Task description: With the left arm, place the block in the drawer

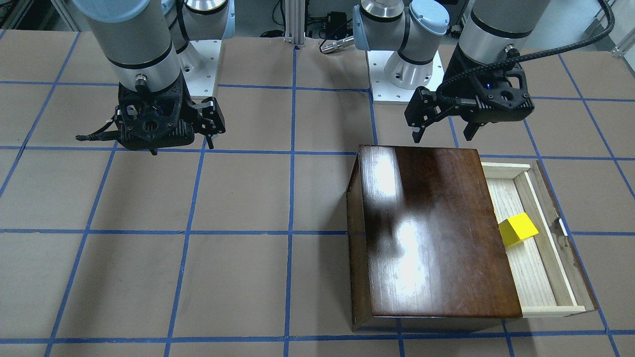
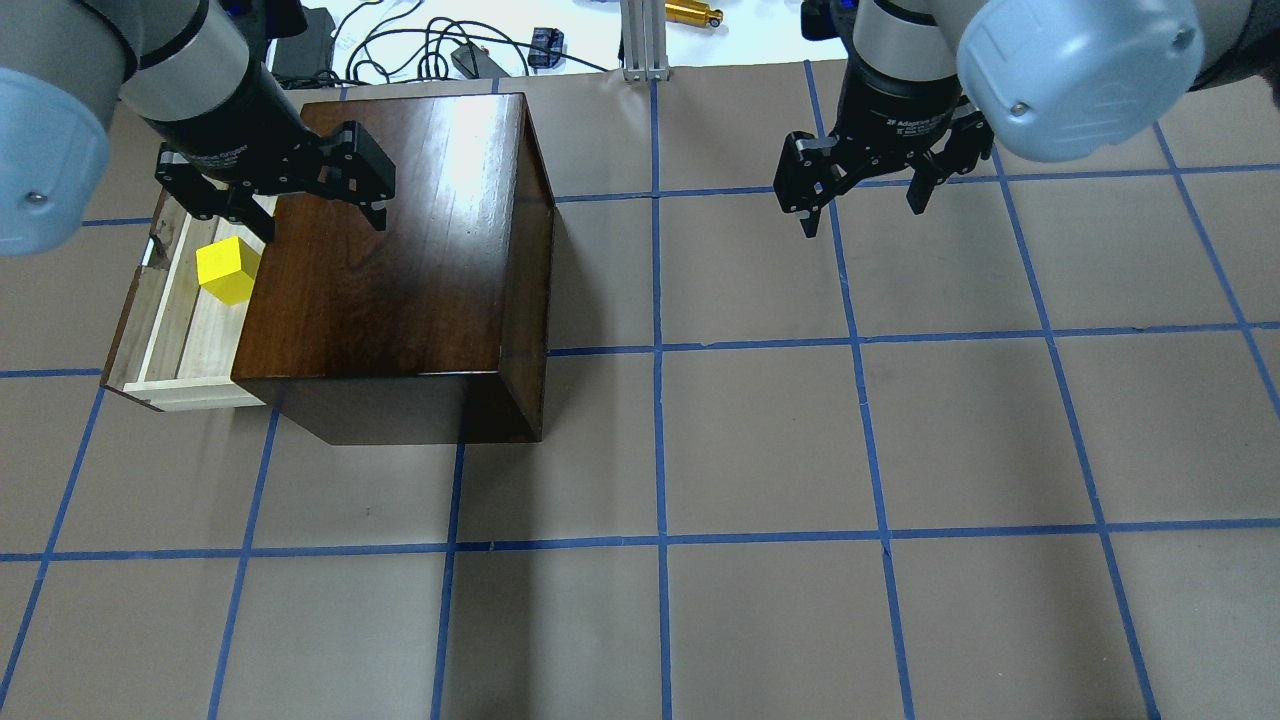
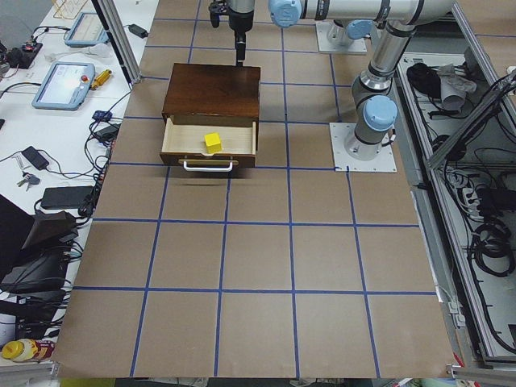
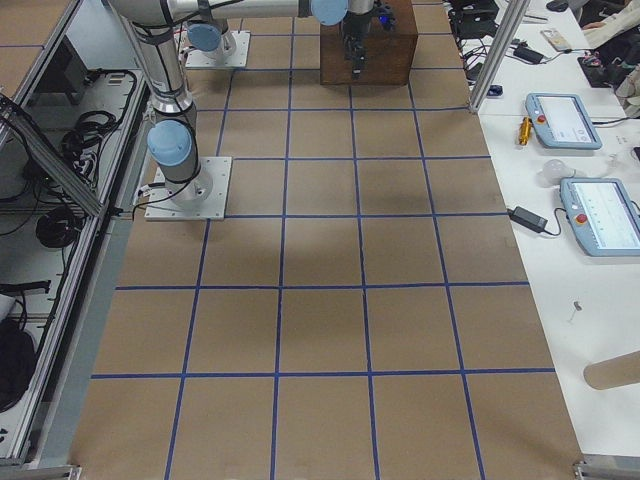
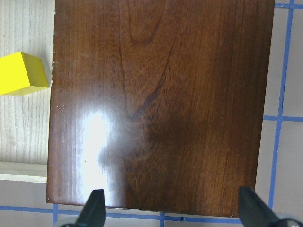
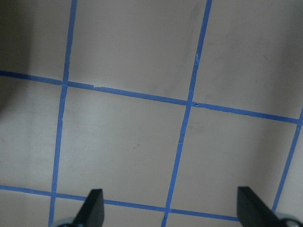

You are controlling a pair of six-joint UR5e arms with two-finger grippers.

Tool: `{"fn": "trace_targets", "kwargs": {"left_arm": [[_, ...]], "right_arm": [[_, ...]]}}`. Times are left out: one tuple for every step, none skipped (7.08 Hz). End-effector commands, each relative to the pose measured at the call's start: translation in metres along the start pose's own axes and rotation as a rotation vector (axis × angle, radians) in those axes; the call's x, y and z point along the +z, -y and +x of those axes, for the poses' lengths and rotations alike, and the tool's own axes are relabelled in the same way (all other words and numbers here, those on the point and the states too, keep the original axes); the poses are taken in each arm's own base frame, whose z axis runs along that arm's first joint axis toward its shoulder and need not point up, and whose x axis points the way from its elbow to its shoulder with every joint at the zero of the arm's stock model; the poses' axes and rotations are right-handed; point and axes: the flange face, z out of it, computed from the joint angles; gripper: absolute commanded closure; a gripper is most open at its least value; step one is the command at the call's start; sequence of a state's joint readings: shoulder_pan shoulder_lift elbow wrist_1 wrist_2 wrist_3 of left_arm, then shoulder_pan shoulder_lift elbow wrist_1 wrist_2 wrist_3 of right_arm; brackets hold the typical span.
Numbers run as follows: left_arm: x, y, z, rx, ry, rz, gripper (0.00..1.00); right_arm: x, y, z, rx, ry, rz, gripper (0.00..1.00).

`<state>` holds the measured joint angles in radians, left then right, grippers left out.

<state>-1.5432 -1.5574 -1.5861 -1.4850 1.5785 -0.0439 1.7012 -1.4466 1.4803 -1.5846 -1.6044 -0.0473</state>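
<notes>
The yellow block [image 1: 518,229] lies inside the pulled-out drawer [image 1: 531,277] of the dark-brown wooden box [image 1: 431,233]. It also shows in the overhead view [image 2: 227,270] and at the left edge of the left wrist view [image 5: 21,74]. My left gripper [image 2: 320,228] is open and empty. It hangs above the box's edge nearest the robot base, apart from the block. The left wrist view looks down on the box top [image 5: 161,104]. My right gripper [image 2: 862,218] is open and empty, hanging over bare table far from the box.
The table is brown paper with a grid of blue tape lines [image 2: 658,350]. The drawer's dark front with its metal pull [image 3: 210,166] sticks out toward the table's left end. Cables and small devices [image 2: 450,50] lie beyond the far edge.
</notes>
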Motion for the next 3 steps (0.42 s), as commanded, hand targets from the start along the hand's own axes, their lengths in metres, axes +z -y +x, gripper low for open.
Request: {"fn": "trace_targets", "kwargs": {"left_arm": [[-0.0002,-0.0001,0.0,0.001,0.0,0.001,0.0],[-0.0012,-0.0004,0.0003,-0.004,-0.003,0.003,0.0],[-0.0026,-0.0021,0.0,-0.005,-0.002,0.005,0.0]], "right_arm": [[0.0,0.0,0.0,0.001,0.0,0.0,0.0],[0.0,0.0,0.0,0.001,0.0,0.0,0.0],[0.0,0.0,0.0,0.001,0.0,0.0,0.0]]}}
